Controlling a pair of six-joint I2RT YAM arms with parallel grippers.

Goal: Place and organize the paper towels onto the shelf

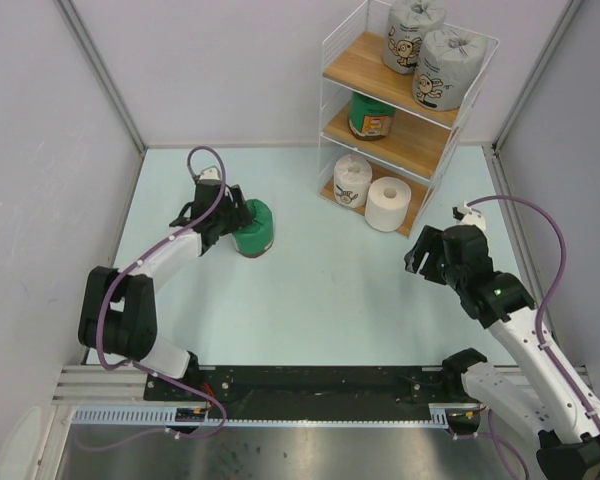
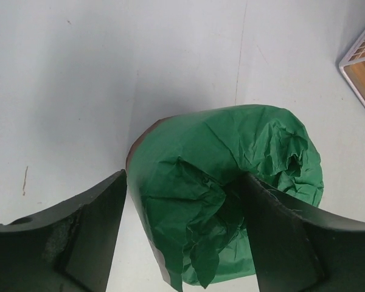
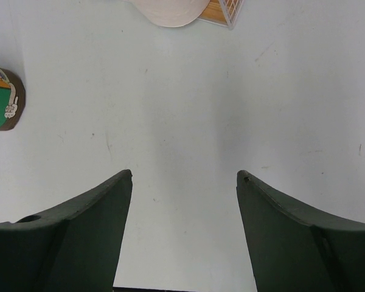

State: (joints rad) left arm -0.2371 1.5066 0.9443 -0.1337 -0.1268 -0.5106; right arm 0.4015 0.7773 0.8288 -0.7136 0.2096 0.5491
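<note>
A green-wrapped paper towel roll (image 1: 252,228) (image 2: 231,140) stands on the table left of the shelf (image 1: 355,60). My left gripper (image 1: 238,215) (image 2: 184,176) straddles it, open. Its right finger lies against the crumpled green wrap and a thin gap shows at the left finger. The shelf holds two grey cartoon-print rolls (image 1: 413,30) (image 1: 445,68) on top, a green roll (image 1: 370,115) in the middle, and a white-wrapped roll (image 1: 352,180) beside a bare white roll (image 1: 388,203) at the bottom. My right gripper (image 1: 422,256) (image 3: 184,175) hangs open over bare table.
Grey walls close in the pale table on the left, back and right. The shelf corner (image 2: 359,67) shows at the right edge of the left wrist view. In the right wrist view the green roll (image 3: 3,100) sits far left and the bare white roll (image 3: 167,12) at the top.
</note>
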